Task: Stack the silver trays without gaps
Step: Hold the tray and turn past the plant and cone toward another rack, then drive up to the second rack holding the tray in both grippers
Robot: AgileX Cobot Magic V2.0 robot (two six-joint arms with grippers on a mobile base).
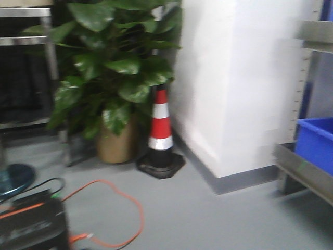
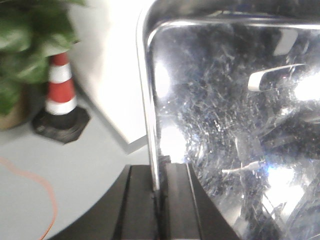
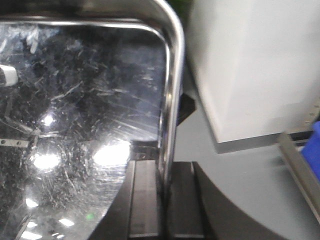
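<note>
Steel-bright and scratched, the silver tray point(image 2: 235, 125) is hanging between two arms, clear of any surface in view. The left gripper point(image 2: 159, 187) is pinching the tray's left rim, its jaws closed almost to touching with only the thin lip between them. A striped traffic cone point(image 2: 60, 95) and a potted plant point(image 2: 20, 45) are standing out to that gripper's left, and an orange cable point(image 2: 50, 200) is trailing over the floor there. The right gripper point(image 3: 164, 187) is clamping the opposite rim in the same narrow way, with a white pillar point(image 3: 250, 65) rising beyond it and a metal shelf point(image 3: 300, 167) carrying a blue bin point(image 3: 316, 135) to its right. No second tray is showing, so the stack is probably waiting elsewhere. The risks are looking plain. A lip this thin could be slipping free if either arm is pulling outward or lagging its partner and twisting the tray. A swing toward the shelf edge could be knocking it askew, leaving a gap on landing.
</note>
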